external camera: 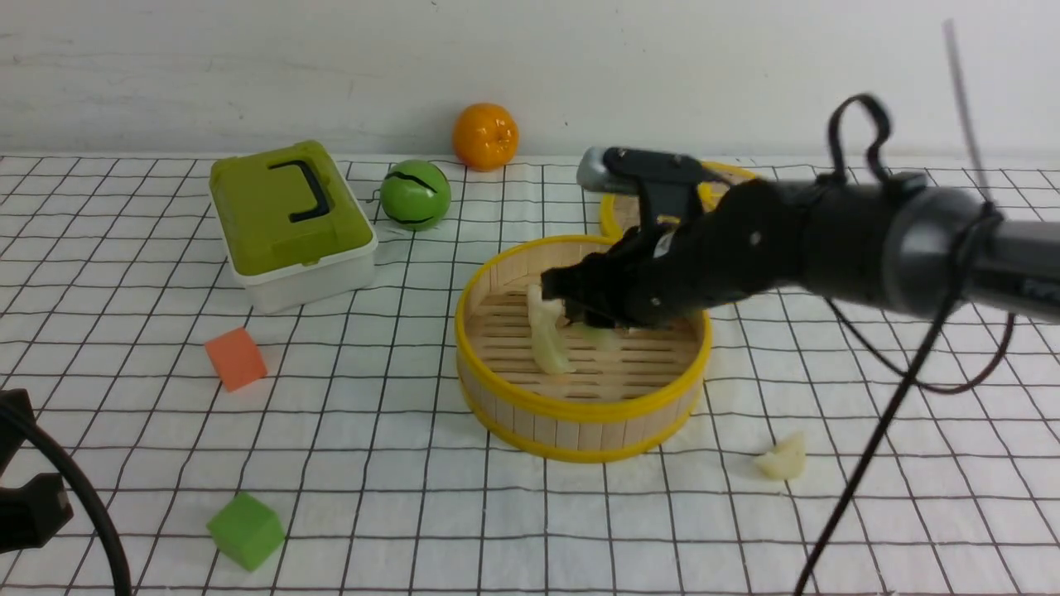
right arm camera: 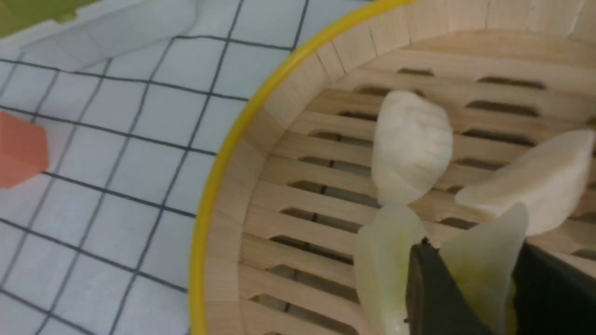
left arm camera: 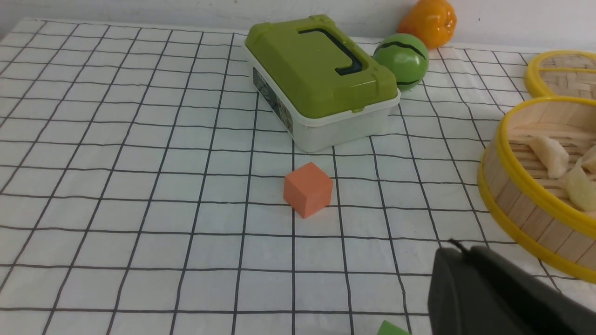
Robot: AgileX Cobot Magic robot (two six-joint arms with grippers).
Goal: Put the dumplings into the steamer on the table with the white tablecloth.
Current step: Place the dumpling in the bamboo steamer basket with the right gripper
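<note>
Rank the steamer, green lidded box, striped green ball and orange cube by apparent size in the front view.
1. steamer
2. green lidded box
3. striped green ball
4. orange cube, though nearer the camera

Woven disc and one dumpling partly behind the right arm

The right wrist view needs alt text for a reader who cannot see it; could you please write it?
The right gripper holds a greenish dumpling between its dark fingers inside the yellow-rimmed steamer. Other dumplings lie on its slatted floor; an orange cube sits outside on the gridded cloth.
</note>
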